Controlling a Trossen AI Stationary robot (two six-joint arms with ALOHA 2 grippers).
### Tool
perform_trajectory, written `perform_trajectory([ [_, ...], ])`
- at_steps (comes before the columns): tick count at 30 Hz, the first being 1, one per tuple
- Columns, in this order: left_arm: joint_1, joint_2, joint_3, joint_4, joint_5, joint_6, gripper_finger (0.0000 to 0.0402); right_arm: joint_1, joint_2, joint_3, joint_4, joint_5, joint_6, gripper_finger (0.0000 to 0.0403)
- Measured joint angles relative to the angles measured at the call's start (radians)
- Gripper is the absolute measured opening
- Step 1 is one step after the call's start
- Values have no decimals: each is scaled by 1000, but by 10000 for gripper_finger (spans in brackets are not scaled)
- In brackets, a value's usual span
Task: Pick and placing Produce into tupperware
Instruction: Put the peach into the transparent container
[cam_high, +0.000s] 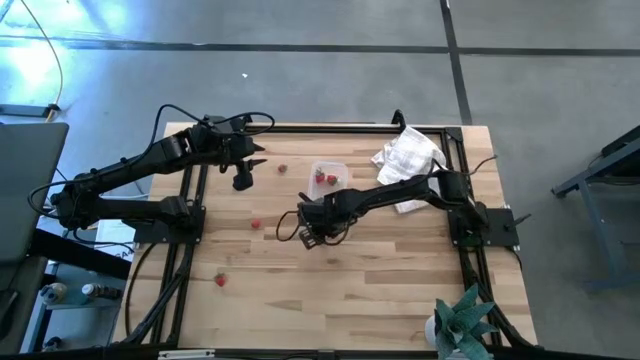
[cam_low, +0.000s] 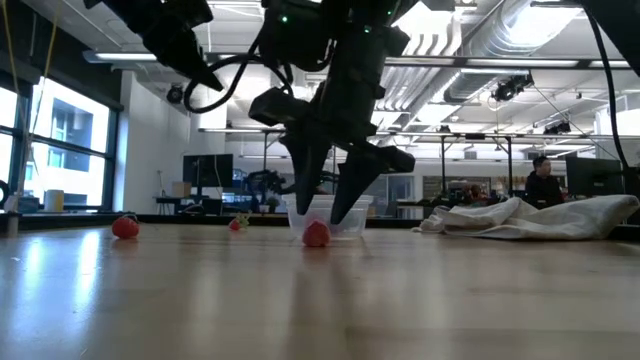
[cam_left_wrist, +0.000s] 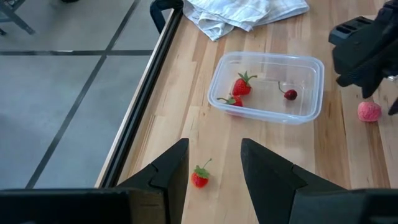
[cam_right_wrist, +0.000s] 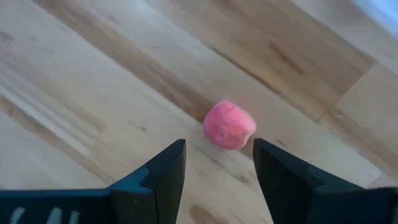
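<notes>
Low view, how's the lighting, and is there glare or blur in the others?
Low view: backlit by bright windows and ceiling lights, so the right gripper reads as a silhouette above a red piece; the near tabletop is soft. High view: strong glare on the floor at the upper left. Right wrist view: the pink piece and wood look slightly blurred. Left wrist view: even light, the tupperware sharp.

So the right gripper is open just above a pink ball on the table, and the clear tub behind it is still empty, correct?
Not quite. The right gripper is open over the pink ball, but the clear tub is not empty. The left wrist view shows two strawberries and a dark cherry inside it.
</notes>
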Motion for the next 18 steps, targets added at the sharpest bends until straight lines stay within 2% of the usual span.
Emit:
perform_trajectory([
  [18,0,0,0,0,0,0,136,-43,14,0,5,-14,-47,180],
])
